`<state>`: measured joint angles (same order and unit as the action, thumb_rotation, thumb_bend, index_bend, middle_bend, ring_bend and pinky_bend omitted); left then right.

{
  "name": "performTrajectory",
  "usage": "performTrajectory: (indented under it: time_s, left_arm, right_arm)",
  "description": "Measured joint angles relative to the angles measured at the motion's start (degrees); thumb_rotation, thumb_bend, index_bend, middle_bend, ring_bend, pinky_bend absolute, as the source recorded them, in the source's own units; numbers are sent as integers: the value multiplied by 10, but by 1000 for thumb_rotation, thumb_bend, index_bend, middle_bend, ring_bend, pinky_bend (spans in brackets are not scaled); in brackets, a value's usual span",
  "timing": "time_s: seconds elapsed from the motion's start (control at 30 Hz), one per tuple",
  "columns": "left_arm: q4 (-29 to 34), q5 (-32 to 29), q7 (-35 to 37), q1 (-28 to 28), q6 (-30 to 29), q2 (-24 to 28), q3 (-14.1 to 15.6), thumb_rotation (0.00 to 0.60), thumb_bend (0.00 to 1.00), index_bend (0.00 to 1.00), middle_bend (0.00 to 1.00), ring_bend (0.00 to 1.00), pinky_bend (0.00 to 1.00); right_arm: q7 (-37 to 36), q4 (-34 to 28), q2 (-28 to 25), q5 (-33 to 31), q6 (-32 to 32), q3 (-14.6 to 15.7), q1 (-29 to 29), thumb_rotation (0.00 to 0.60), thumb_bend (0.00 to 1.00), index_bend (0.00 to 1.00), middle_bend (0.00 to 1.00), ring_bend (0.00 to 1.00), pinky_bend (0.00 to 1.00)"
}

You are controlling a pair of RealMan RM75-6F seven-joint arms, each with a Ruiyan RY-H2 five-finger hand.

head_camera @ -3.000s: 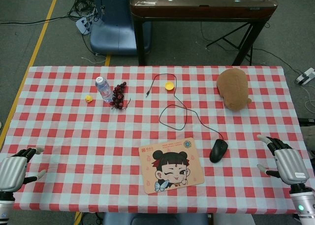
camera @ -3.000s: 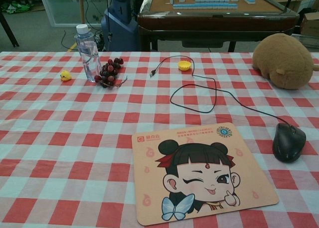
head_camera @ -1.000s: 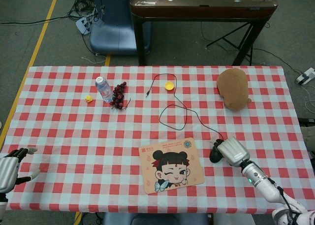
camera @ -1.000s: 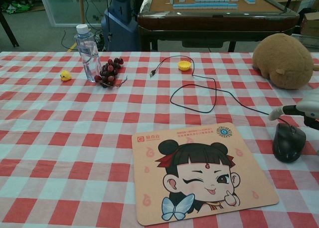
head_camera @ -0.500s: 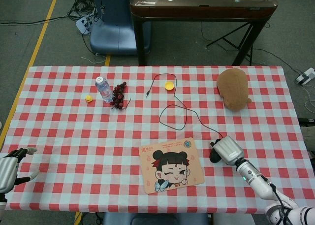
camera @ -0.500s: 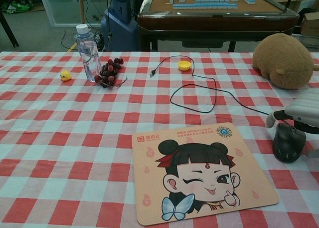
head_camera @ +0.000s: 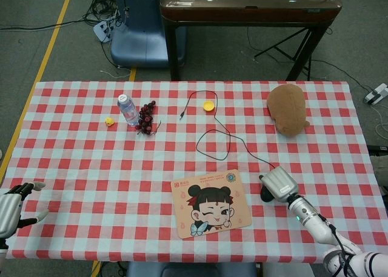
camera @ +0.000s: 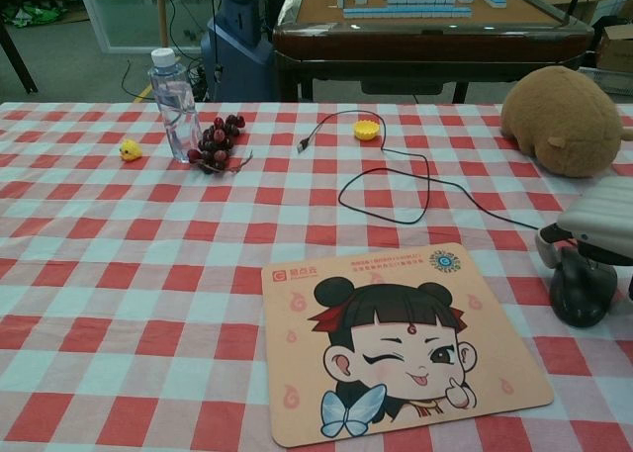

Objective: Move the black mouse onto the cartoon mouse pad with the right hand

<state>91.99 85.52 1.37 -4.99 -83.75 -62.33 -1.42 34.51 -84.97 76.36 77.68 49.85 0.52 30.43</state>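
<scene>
The black mouse [camera: 582, 292] lies on the checked cloth just right of the cartoon mouse pad [camera: 401, 338], off the pad. My right hand [camera: 598, 220] sits over the mouse, fingers at its left side and thumb at its right side, gripping it. From the head view the right hand [head_camera: 279, 183] hides most of the mouse [head_camera: 265, 195], beside the pad [head_camera: 211, 203]. The mouse's cable [camera: 425, 190] loops back across the table. At the lower left edge my left hand [head_camera: 9, 210] holds nothing, its fingers apart.
A water bottle [camera: 175, 106], dark grapes [camera: 215, 143] and a small yellow duck [camera: 130, 151] stand at the back left. A yellow cap [camera: 367, 129] lies mid-back. A brown plush [camera: 564, 116] sits back right. A mahjong table [camera: 415, 27] stands behind.
My right hand came in from the lower right, moved over the mouse and settled down onto it, fingers closing round its sides. The left hand drew back slightly toward the corner.
</scene>
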Motion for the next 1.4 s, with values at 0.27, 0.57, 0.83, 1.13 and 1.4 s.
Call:
performTrajectory:
  time_s: [0.27, 0.57, 0.83, 1.13, 1.4]
  left_arm:
    - [-2, -6, 1, 0, 2, 0, -2, 600, 115, 423, 407, 404, 598]
    - [-6, -16, 7, 0, 3, 1, -7, 600, 116, 423, 407, 404, 598]
    - [-12, -27, 15, 0, 8, 2, -12, 600, 116, 424, 407, 404, 598]
    - [-19, -43, 21, 1, 11, 3, -19, 600, 116, 428, 409, 405, 598]
    - [-23, -50, 23, 2, 14, 3, -21, 600, 116, 430, 410, 405, 598]
  right_arm:
    - [-8, -25, -17, 11, 18, -2, 4, 600, 12, 507, 897, 840, 878]
    - [4, -82, -50, 56, 45, -10, 20, 600, 17, 507, 897, 840, 878]
    - [59, -113, -53, 94, 50, -12, 41, 600, 18, 507, 899, 841, 878]
    - [116, -125, -37, 169, 60, -6, 61, 600, 17, 508, 899, 841, 878]
    - [124, -117, -22, 237, 65, 6, 78, 600, 17, 508, 898, 841, 878]
